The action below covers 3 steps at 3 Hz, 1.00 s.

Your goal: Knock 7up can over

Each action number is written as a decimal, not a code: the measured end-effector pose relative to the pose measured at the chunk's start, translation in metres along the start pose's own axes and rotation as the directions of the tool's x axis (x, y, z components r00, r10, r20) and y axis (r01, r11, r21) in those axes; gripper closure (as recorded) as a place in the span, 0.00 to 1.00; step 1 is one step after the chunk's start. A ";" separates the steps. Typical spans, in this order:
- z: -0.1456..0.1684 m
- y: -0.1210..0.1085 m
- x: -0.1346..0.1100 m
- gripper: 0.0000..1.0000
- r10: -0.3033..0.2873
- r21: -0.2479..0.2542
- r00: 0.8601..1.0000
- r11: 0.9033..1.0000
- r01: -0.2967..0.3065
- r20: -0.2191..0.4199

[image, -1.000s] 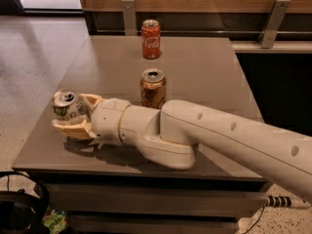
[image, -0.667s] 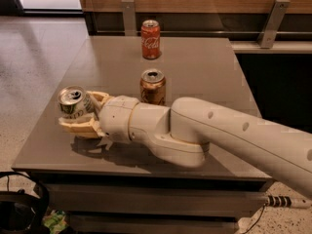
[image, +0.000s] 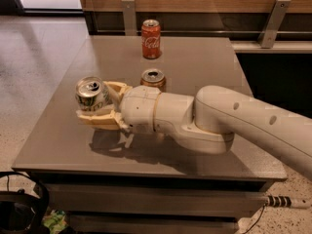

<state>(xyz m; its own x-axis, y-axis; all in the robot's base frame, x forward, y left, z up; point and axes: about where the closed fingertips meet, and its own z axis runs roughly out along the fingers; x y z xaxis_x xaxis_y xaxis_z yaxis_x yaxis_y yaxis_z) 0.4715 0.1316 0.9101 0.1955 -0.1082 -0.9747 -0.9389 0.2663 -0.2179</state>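
Observation:
The 7up can (image: 91, 93), silver-white with green marks and a silver top, is between the tan fingers of my gripper (image: 97, 104) at the left part of the grey table (image: 195, 62). It stays nearly upright, raised above the table surface, with its shadow below it. The gripper is shut on the can, one finger (image: 100, 120) in front of it and the other behind. My white arm (image: 234, 123) reaches in from the right.
A red Coca-Cola can (image: 151, 38) stands at the far middle of the table. An orange-gold can (image: 153, 78) stands just behind my wrist. The table's left and front edges are close to the gripper. A black object with a curved strap lies on the floor at lower left.
The gripper has lifted the 7up can up off the table and carried it slightly right. The other cans have not moved.

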 end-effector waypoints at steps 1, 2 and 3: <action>-0.015 0.001 -0.017 1.00 -0.058 0.002 0.998 0.998 0.058 -0.006; -0.012 0.008 -0.032 1.00 -0.110 -0.008 0.994 0.994 0.110 -0.027; -0.011 0.008 -0.032 1.00 -0.110 -0.008 0.994 0.994 0.110 -0.027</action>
<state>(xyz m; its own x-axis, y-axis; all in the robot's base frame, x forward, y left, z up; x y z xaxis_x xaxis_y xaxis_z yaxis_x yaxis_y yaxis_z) 0.4541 0.1264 0.9404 0.2896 -0.1629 -0.9432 -0.9141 0.2452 -0.3231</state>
